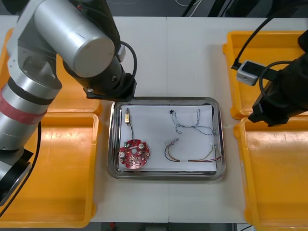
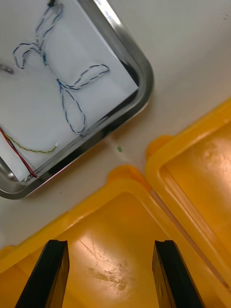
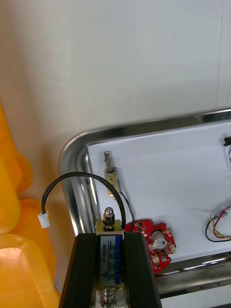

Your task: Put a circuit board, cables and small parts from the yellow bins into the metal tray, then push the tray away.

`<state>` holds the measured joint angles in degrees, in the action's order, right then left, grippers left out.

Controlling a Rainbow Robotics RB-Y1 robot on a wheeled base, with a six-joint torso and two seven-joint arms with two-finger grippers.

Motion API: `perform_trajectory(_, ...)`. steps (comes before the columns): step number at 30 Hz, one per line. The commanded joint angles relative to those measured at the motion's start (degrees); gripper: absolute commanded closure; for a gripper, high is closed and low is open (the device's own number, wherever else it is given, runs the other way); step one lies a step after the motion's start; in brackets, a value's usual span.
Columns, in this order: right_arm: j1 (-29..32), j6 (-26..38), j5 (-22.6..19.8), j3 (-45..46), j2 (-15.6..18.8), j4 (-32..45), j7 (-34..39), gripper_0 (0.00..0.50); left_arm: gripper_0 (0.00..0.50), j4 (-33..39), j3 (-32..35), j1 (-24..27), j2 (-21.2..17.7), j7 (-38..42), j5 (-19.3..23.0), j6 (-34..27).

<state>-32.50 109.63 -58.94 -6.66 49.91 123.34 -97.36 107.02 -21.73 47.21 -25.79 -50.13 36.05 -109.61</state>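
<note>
Brass-coloured metal fills the grip of my left hand [image 3: 109, 238]: a small metal part [image 3: 109, 260] with a printed label, pinched across its body by both black fingers [image 3: 86, 274]. Its thin black lead [image 3: 82, 179] arches out to a white plug [image 3: 44, 220]. Under that hand runs the left rim of the shiny rectangular metal tray [image 3: 77, 149], with the yellow plastic bins [image 3: 14, 260] on the plug's side. Just past my fingertips, on the tray's white lining, lie a second small metal part [image 3: 111, 175] and the round red circuit board [image 3: 154, 243]. Farther off are the twisted blue and white cable [image 1: 192, 124] and the red and yellow cable [image 1: 192, 159]. My right hand [image 2: 111, 250] moves spread wide, holding nothing, above a bin [image 2: 120, 274] on its own side of the light counter [image 1: 192, 57].

My worry is the drop. I seem to be over the rim rather than well inside it, so letting go here could land the part on the edge and tip it onto the counter. The lead loops toward the bins. It may drape over the rim and drag when the tray is pushed, or catch a finger as I pull away. Released a little farther in, the part could strike the board.
</note>
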Motion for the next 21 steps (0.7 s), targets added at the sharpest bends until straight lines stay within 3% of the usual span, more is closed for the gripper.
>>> perform_trajectory(1, 4.7, 0.4, -1.2, 7.6, 3.9, 2.3, 6.9, 0.000, 0.500, 1.3, -5.6, 2.9, 2.6, 5.0, -1.5, 0.9)
perform_trajectory(13, 17.3, 0.4, -0.5, 24.3, 5.6, 5.2, 17.4, 0.000, 0.500, -3.5, -17.2, 2.5, 3.6, 9.4, -4.1, 10.6)
perform_trajectory(21, 25.0, 0.4, 0.3, 31.4, 6.5, 5.8, 17.6, 0.000, 0.500, -6.7, -21.2, 1.2, 3.8, 10.3, -6.6, 15.9)
